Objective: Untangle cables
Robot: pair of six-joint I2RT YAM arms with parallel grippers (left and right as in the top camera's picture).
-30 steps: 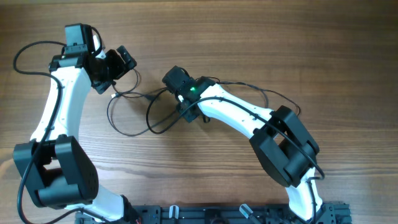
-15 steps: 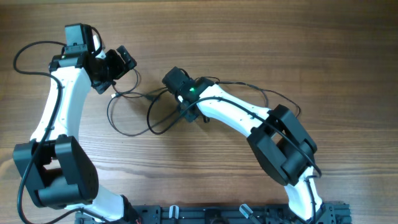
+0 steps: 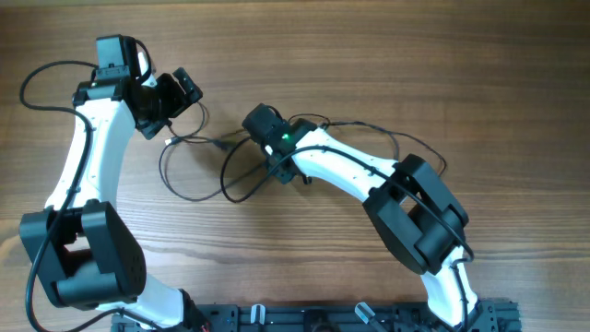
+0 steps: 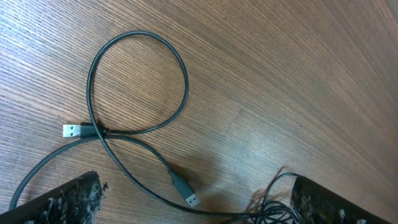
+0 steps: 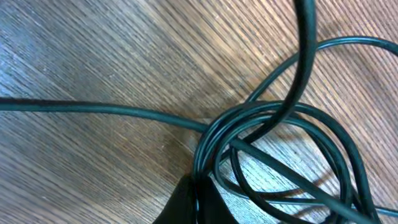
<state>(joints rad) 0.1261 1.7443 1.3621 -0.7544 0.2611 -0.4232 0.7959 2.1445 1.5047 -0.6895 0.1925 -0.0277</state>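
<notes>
The cables [image 3: 207, 140] are thin black cords lying in loose loops on the wooden table between the two arms. In the left wrist view one cord makes a round loop [image 4: 138, 81] with a silver USB plug [image 4: 71, 130], and a second plug [image 4: 185, 194] lies near it. My left gripper [image 3: 173, 106] hovers open above these plugs, its fingers [image 4: 59, 202] wide apart and holding nothing. My right gripper [image 3: 279, 169] is shut on several coiled strands [image 5: 273, 121], pinched between its dark fingertips [image 5: 186, 202] low on the table.
A thicker black wire [image 3: 37, 78] belonging to the left arm arcs out at the far left. A black rail [image 3: 350, 318] runs along the table's front edge. Thin cord also trails beside the right arm's elbow [image 3: 419, 146].
My right gripper has closed fully on the coiled strands and the right arm has shifted slightly. The left arm and its open gripper have not moved.
</notes>
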